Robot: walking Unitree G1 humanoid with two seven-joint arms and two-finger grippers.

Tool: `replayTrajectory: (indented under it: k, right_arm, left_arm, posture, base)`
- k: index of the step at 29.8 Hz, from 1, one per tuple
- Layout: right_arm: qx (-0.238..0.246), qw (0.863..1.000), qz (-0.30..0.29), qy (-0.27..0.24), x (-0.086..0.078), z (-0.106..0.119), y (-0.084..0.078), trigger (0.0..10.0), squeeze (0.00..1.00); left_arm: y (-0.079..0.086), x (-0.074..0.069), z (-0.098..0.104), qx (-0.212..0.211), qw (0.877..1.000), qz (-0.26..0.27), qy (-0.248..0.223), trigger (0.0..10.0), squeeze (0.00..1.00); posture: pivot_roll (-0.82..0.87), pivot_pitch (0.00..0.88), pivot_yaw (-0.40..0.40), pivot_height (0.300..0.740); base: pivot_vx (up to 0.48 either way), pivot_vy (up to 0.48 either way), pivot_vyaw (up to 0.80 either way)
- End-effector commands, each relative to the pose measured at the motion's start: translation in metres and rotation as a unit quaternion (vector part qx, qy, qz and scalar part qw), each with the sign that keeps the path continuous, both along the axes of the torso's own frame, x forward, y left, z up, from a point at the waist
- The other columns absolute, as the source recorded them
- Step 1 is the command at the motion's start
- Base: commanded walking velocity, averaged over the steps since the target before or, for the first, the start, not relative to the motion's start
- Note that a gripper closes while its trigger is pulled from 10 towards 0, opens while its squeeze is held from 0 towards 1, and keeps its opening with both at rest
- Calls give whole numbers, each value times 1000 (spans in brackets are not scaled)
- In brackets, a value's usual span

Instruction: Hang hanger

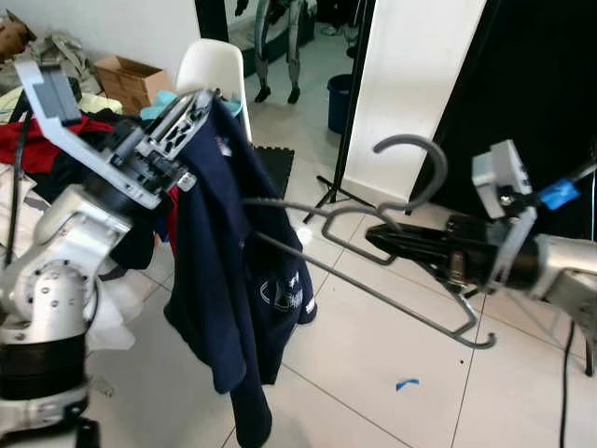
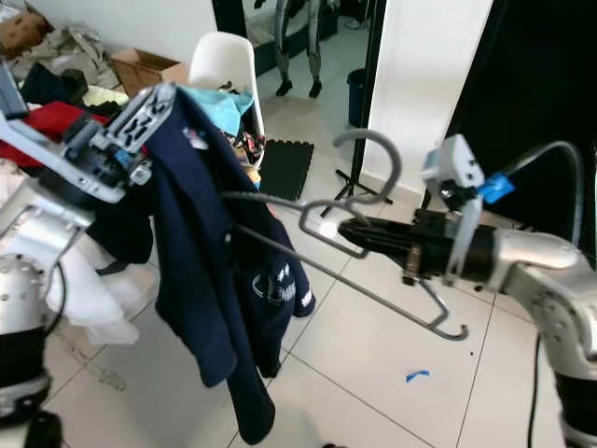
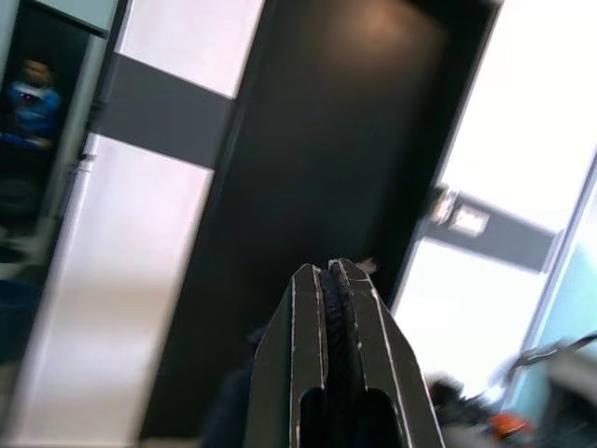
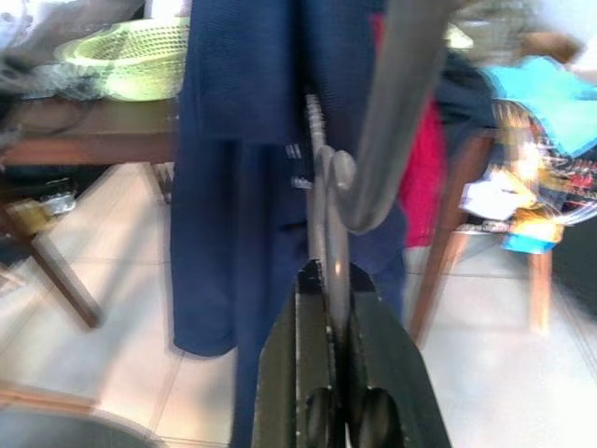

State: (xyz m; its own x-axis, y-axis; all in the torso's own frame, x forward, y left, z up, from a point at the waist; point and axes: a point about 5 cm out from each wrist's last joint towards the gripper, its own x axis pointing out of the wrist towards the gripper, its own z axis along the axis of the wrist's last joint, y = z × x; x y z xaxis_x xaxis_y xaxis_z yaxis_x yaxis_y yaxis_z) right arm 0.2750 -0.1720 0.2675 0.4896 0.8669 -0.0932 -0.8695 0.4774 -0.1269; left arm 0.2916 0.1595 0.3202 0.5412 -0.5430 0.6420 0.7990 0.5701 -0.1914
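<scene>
While R gripper (image 1: pixel 378 239) grips hanger (image 1: pixel 410 271), jacket (image 1: pixel 229 271) hangs beside chair (image 1: pixel 210 65).

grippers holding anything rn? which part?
Right gripper: grey hanger, pinched at its neck below the hook. Left gripper: navy garment, by its top edge.

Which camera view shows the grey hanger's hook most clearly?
The left eye view: the hanger shows all but the end inside the jacket, its hook curving above the right gripper. The right eye view shows it much the same; the right wrist view shows a blurred close-up.
</scene>
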Motion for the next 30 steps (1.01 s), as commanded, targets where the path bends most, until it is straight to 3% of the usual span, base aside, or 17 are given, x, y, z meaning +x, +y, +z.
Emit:
replayTrajectory:
  k: [1, 7, 12, 13, 17, 21, 24, 26, 27, 28, 29, 30]
  right_arm:
    - [-15, 1000, -24, 10, 5, -6, 3, 10000, 0]
    - [-21, 997, -78, 21, 19, -13, 7, 10000, 0]
    - [-37, 990, -132, 36, 28, -21, 6, 10000, 0]
    - [-55, 986, -151, 52, 31, -30, 7, 10000, 0]
    - [-73, 981, -170, 64, 32, -38, 7, 10000, 0]
    - [-83, 965, -236, 74, 42, -45, 1, 10000, 0]
    - [-77, 945, -310, 72, 53, -46, -10, 10000, 0]
    - [-77, 945, -310, 72, 53, -46, -10, 10000, 0]
    - [-72, 933, -345, 68, 58, -43, -20, 10000, 0]
    - [-72, 933, -345, 68, 58, -43, -20, 10000, 0]
    - [-54, 912, -403, 58, 64, -37, -35, 10000, 0]
    - [-54, 912, -403, 58, 64, -37, -35, 10000, 0]
  left_arm:
    - [-11, -9, 10, -2, 999, -33, -23, 10000, 0]
    - [-15, -18, 18, -15, 997, -70, -36, 10000, 0]
    - [5, -18, 30, -71, 995, -51, -38, 10000, 0]
    - [18, -16, 37, -100, 994, -33, -40, 10000, 0]
    - [24, -17, 40, -117, 992, -24, -43, 10000, 0]
    - [28, -16, 41, -118, 992, -2, -41, 10000, 0]
    - [32, -14, 38, -115, 993, 24, -29, 10000, 0]
    - [32, -14, 38, -115, 993, 24, -29, 10000, 0]
    - [34, -13, 35, -116, 993, 30, -23, 10000, 0]
    - [34, -13, 35, -116, 993, 30, -23, 10000, 0]
    - [35, -13, 32, -120, 992, 34, -16, 10000, 0]
    - [35, -13, 32, -120, 992, 34, -16, 10000, 0]
  posture:
    - [-73, 123, 55, 740]
    - [-71, 123, 55, 740]
    - [-68, 126, 59, 740]
    - [-69, 126, 58, 740]
    - [-69, 126, 56, 740]
    - [-68, 127, 54, 740]
    - [-68, 128, 54, 740]
    - [-68, 128, 54, 740]
    - [-69, 129, 52, 740]
    - [-69, 129, 52, 740]
    - [-69, 130, 49, 740]
    - [-69, 130, 49, 740]
  base:
    - [0, 0, 0]
    - [0, 0, 0]
    - [0, 0, 0]
    - [0, 0, 0]
    - [0, 0, 0]
    - [0, 0, 0]
    - [0, 0, 0]
    - [0, 0, 0]
    - [0, 0, 0]
    - [0, 0, 0]
    - [0, 0, 0]
    - [0, 0, 0]
